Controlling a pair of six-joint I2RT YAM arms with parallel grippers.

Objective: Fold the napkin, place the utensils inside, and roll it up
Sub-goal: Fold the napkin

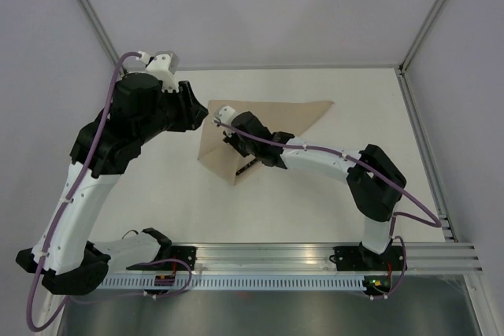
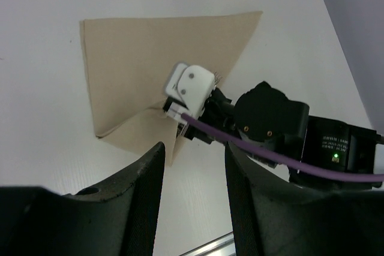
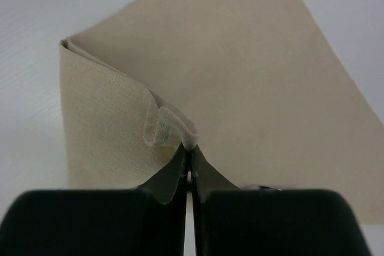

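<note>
**If the pinch slips, the fold falls open**

Because the right claw (image 3: 188,148) is clamped on only a small pucker of the napkin (image 3: 258,76), any sideways pull could tug the cloth free. The raised flap would then drop crooked. The napkin lies on the table (image 1: 315,206) folded into a triangle, with one flap lifted at the pinch. A harder pull risks dragging the whole napkin across the table, since nothing pins it down. The left claw (image 2: 193,148) hangs off the napkin's left side with its jaws partly open and empty. Thin fabric bunched at the fingertips may also crease the napkin unevenly, which would spoil a neat roll.
</note>
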